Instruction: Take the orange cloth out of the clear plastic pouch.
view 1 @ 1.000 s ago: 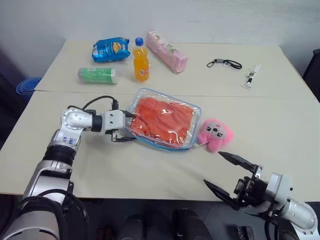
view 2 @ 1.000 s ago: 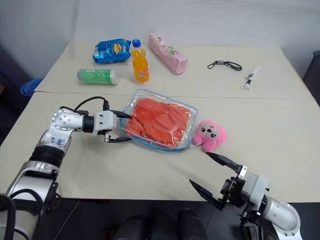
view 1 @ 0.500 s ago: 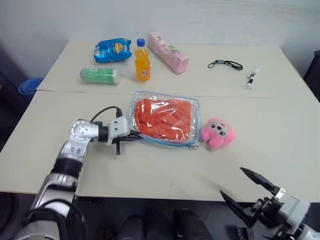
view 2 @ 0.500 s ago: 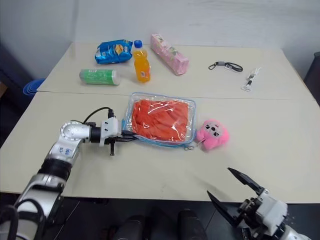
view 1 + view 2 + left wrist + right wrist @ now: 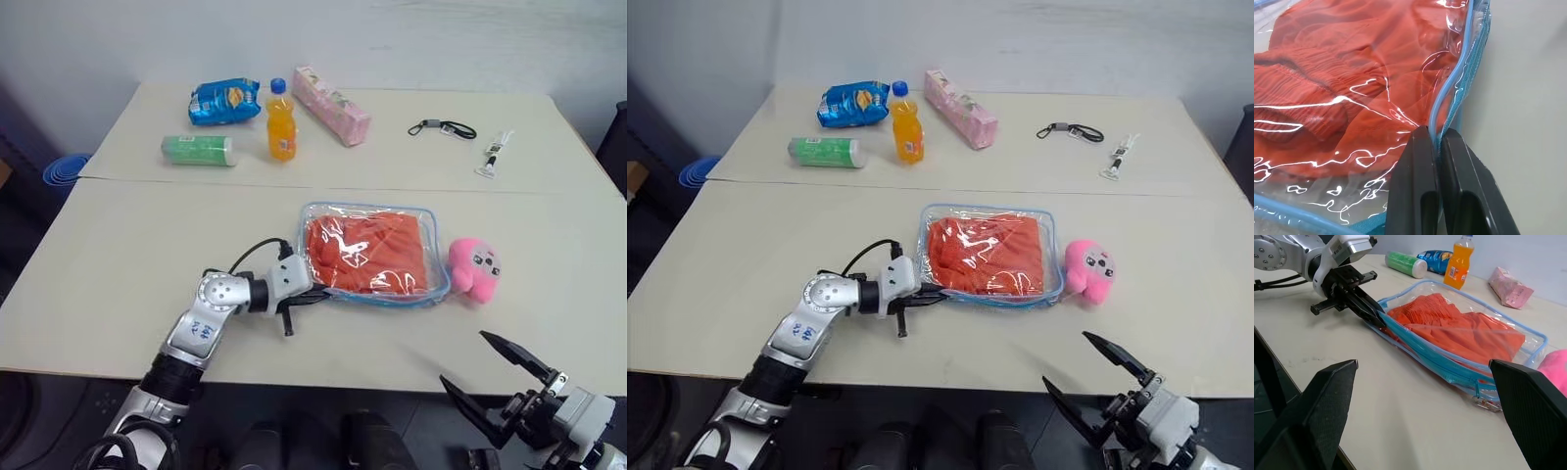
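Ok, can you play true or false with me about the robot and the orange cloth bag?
1. The left hand is pinching the edge of the clear plastic pouch. True.
2. The orange cloth lies on the table outside the pouch. False: it is inside the pouch.
3. The right hand is open and holds nothing. True.
4. The pink plush charm sits next to the green tube. False: it sits right beside the pouch.
5. The orange drink bottle has tipped over. False: it stands upright.
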`<state>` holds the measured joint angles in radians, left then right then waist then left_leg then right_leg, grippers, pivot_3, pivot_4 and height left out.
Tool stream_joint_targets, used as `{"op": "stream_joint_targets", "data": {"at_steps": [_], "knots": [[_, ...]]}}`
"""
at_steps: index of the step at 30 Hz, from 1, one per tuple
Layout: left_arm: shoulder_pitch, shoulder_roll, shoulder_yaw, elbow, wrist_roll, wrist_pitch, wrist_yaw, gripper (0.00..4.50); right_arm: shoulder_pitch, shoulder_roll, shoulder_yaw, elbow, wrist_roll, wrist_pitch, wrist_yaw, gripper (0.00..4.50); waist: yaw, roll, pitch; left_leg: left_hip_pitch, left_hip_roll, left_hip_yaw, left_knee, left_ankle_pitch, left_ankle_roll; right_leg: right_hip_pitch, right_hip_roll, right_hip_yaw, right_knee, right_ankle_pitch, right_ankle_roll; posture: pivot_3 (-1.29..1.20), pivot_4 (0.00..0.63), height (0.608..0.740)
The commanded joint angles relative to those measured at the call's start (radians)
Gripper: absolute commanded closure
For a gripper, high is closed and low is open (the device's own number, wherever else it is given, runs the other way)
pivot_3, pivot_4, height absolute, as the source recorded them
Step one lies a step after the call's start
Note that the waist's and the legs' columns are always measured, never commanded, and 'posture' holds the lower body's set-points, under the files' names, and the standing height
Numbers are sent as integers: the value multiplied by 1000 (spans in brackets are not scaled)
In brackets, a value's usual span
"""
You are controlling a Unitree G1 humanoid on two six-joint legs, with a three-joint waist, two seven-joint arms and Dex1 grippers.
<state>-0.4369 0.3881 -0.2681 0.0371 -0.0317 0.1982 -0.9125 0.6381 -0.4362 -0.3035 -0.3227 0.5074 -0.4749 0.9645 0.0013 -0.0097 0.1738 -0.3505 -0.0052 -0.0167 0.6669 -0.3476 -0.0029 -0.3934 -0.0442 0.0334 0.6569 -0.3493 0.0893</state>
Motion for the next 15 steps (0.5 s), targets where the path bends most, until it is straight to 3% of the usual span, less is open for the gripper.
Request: {"op": "stream_joint_targets", "data": {"at_steps": [1,6,9,15], "knots": [[-2,7,-22,-54,-19,56,-23,3958,-9,-23,-49,44,41,2,13,0,0,0,0,0,0,0,0,0,0,0,0,0,0,0,0,0,150,740],[-13,22,-12,-112,-65,88,-57,2525,-125,-83,-134,72,146,209,-111,0,-4,0,0,0,0,0,0,0,0,0,0,0,0,0,0,0,150,740],[-33,38,22,-135,-111,115,-80,1686,-197,-170,-165,95,242,435,-163,0,-3,1,0,0,0,0,0,2,-4,0,0,0,0,0,0,0,150,740],[-36,111,98,-137,-248,138,-205,1686,-493,-354,-152,290,326,792,-183,0,-8,2,0,0,0,1,0,4,-5,0,0,1,0,0,-1,0,150,740]]}}
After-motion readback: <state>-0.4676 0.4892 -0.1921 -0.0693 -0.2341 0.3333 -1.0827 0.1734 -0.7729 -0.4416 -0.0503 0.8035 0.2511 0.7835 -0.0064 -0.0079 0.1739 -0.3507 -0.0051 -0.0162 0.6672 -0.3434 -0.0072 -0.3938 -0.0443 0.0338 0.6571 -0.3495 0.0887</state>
